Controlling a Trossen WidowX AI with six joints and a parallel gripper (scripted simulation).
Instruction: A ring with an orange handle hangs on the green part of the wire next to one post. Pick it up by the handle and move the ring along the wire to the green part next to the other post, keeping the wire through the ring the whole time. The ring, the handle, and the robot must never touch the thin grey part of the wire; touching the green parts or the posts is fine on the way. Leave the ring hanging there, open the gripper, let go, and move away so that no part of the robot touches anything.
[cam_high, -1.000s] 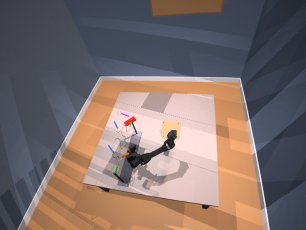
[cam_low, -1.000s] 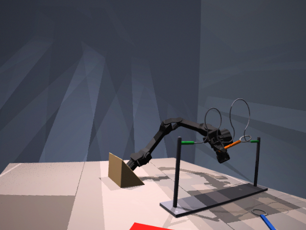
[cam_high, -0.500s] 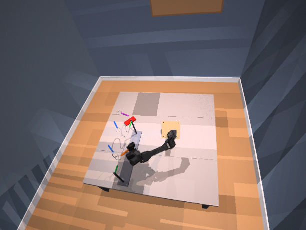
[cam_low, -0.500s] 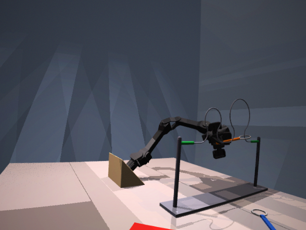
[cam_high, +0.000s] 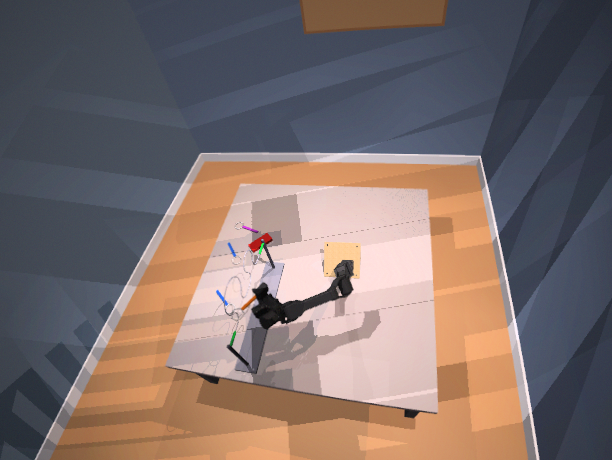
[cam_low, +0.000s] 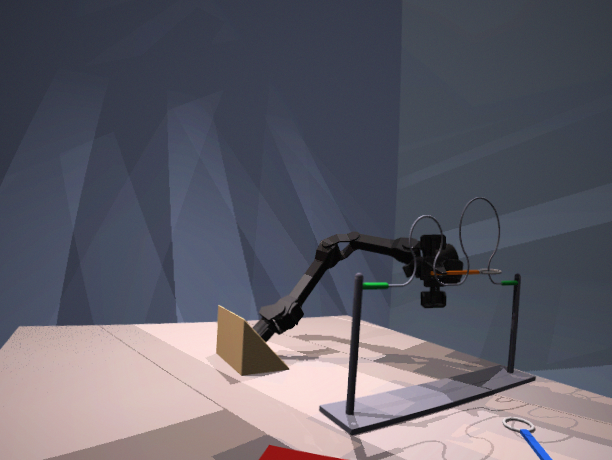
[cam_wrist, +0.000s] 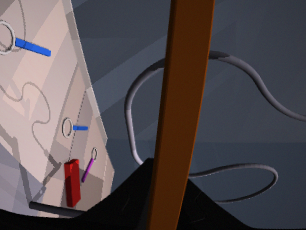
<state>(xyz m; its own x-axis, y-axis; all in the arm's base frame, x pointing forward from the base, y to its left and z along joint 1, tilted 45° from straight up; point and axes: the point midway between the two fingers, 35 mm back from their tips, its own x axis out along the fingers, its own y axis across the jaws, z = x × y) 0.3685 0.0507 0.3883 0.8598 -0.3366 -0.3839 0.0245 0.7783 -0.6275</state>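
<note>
Hard-edged bands of light and shade cross the pale tabletop (cam_high: 380, 350) (cam_low: 125, 390) (cam_wrist: 45, 85), with the arm's shadow falling on it in the top view. The blue-grey walls (cam_high: 350, 100) (cam_low: 250, 100) sit dim behind; the exterior view looks sharp, while fine wires in the top view break into faint, jagged lines.
</note>
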